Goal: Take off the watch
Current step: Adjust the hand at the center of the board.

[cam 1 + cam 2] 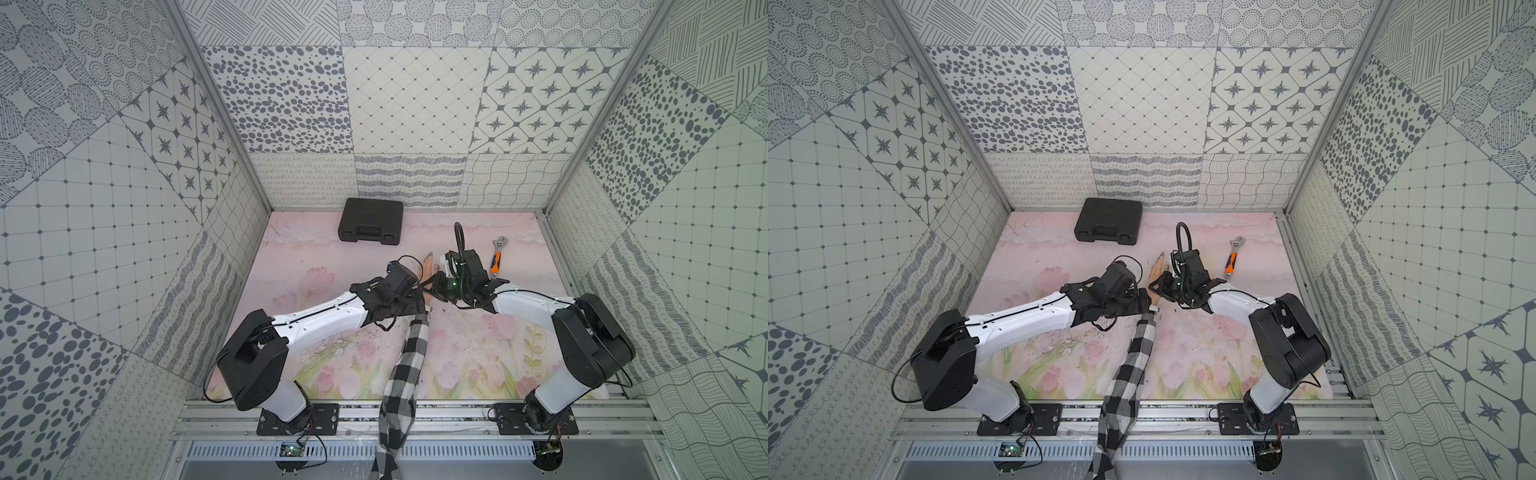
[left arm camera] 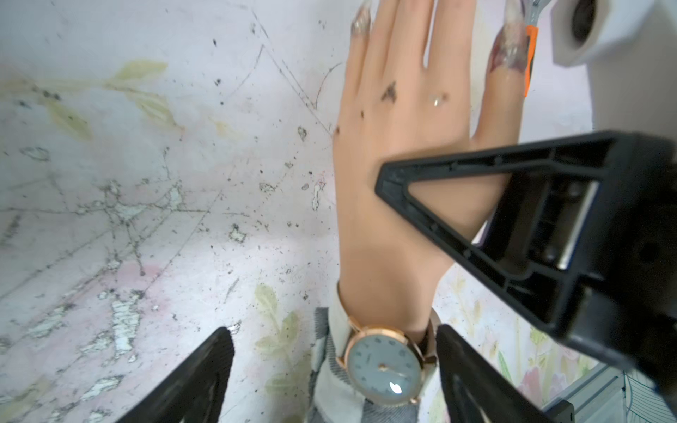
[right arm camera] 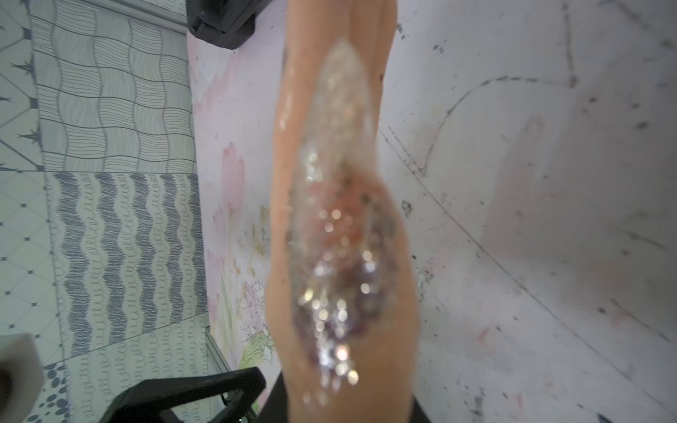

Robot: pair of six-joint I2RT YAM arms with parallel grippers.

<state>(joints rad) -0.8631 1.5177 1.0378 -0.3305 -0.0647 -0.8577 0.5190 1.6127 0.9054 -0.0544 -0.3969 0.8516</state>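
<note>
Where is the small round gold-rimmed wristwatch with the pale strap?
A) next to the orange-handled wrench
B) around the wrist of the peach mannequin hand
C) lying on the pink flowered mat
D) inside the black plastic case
B: the left wrist view shows the watch strapped around the wrist of the mannequin hand.

Blurred close-up of a peach mannequin finger, long glittery nail along it, scuffed pink floral counter behind, corner of a black case by the patterned grey-and-white wall, black triangular end effector finger near a white housing, both out of focus
</note>
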